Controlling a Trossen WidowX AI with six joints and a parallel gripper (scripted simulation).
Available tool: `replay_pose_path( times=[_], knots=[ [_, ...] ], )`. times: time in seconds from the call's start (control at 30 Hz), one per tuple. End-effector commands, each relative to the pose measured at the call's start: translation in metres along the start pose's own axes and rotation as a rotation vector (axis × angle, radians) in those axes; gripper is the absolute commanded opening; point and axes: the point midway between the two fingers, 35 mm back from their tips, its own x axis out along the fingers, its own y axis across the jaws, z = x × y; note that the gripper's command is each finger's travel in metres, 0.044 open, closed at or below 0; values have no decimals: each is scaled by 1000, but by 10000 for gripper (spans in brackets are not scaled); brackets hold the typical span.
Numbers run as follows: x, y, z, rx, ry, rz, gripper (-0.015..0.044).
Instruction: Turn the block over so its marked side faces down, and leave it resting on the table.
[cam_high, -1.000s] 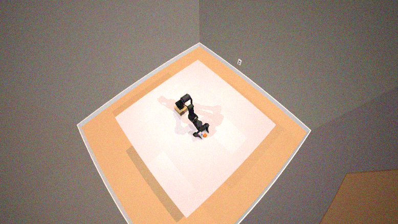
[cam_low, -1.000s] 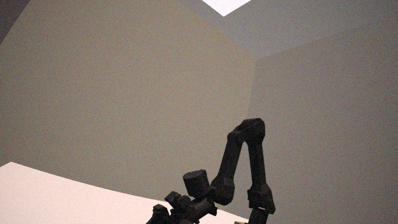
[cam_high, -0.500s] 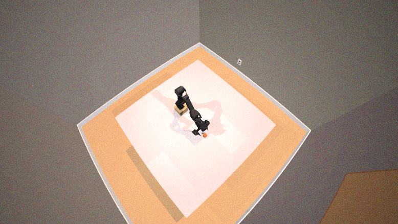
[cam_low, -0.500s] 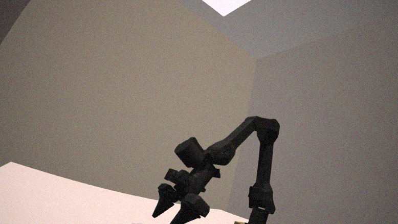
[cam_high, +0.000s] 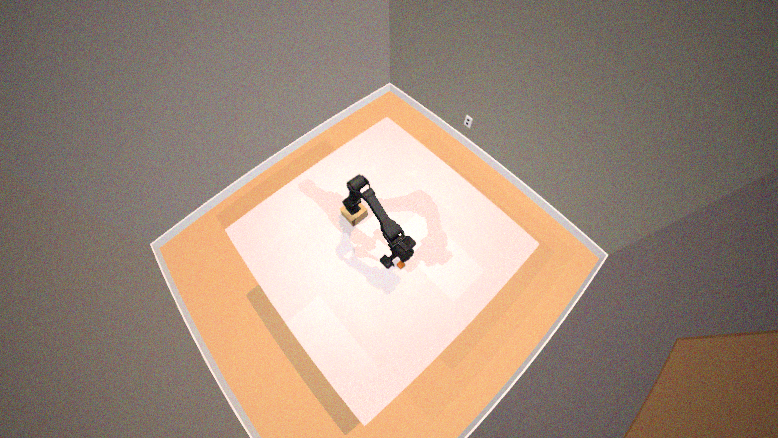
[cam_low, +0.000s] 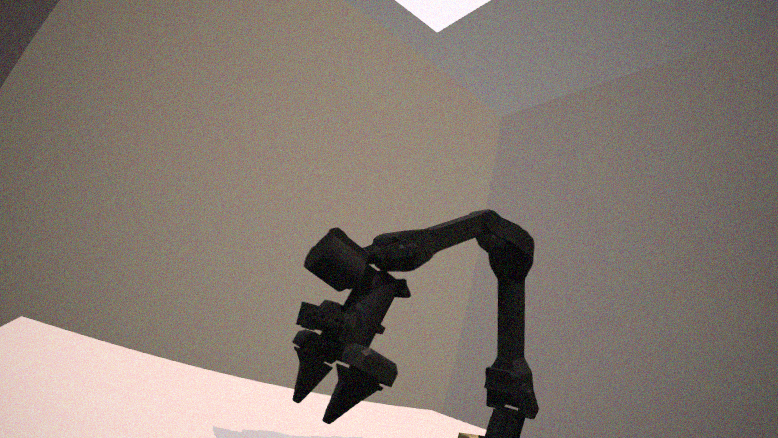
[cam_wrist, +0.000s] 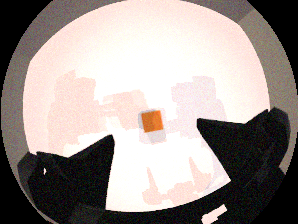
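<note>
A small orange block (cam_high: 400, 264) (cam_wrist: 152, 121) rests on the white table (cam_high: 381, 348) (cam_wrist: 145, 45). In the wrist view it is seen nearly from above and shows a plain orange top face. No mark can be made out, and its side faces are hidden. My gripper (cam_low: 311, 411) (cam_wrist: 156, 131) is open and empty. It points down and hangs above the block, with one finger to each side of it in the wrist view. The block does not show in the exterior view.
The black arm (cam_high: 381, 213) (cam_low: 510, 315) stands on a light wooden base (cam_high: 353, 215) and reaches over the table. Table edges show far from the block. Shadows of the arm lie on the table around the block. Grey walls stand beyond.
</note>
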Motion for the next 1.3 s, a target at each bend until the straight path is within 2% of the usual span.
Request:
replay_pose_path(
  times=[0.0, 0.23, 0.33, 0.47, 1.27],
  knots=[
    [0, 0, 8, -6, 98, -4, 440],
    [-7, 0, 15, -7, 265, -5, 440],
    [-4, 0, 14, -7, 265, -5, 440],
    [27, 0, 6, -7, 265, -5, 440],
    [65, 0, -5, -7, 266, -5, 440]
  ],
)
